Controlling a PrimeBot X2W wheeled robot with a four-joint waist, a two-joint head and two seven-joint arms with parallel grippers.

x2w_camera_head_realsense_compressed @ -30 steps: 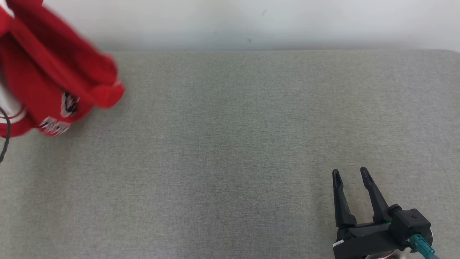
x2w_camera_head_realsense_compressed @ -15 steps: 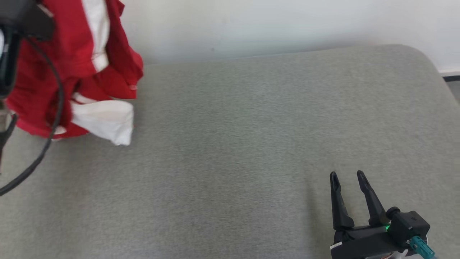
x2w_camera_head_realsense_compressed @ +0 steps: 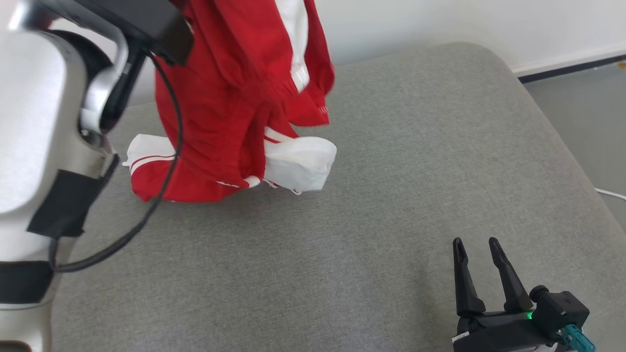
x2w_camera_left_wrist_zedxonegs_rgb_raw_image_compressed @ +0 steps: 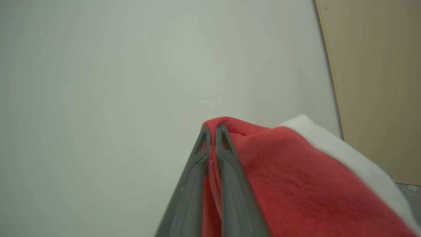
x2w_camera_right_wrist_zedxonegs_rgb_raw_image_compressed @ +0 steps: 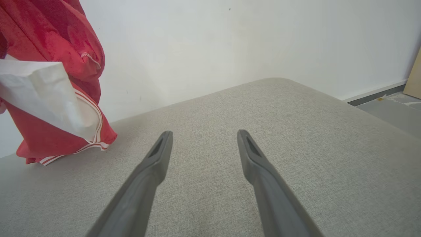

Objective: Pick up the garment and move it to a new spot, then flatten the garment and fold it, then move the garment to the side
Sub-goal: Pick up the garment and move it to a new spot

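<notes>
The red garment with white panels and thin white stripes now hangs much nearer the right gripper than a second ago. The view from the head has also swung, bringing in the pad's right edge and the floor beyond it.

The left gripper has its two dark fingers pressed together on a red fold at the top of the garment, holding it up against the white wall. From there the cloth drops in a bunched column over the far left part of the grey fabric-covered pad. Its lower hem and a white sleeve are down at the pad's surface; I can't tell whether they rest on it or hang just above.

The pale left forearm stands close on the near left, with a black cable looping from it across the front of the garment.

The right gripper sits low at the near right, fingers spread wide with nothing between them, pointing towards the far side. A broad stretch of grey cloth lies between it and the garment.

The pad's far edge meets the wall. Its far right corner is rounded, and its right edge runs back towards the near side, just right of the right gripper. Past that edge is grey floor, with a dark skirting strip along the wall.
</notes>
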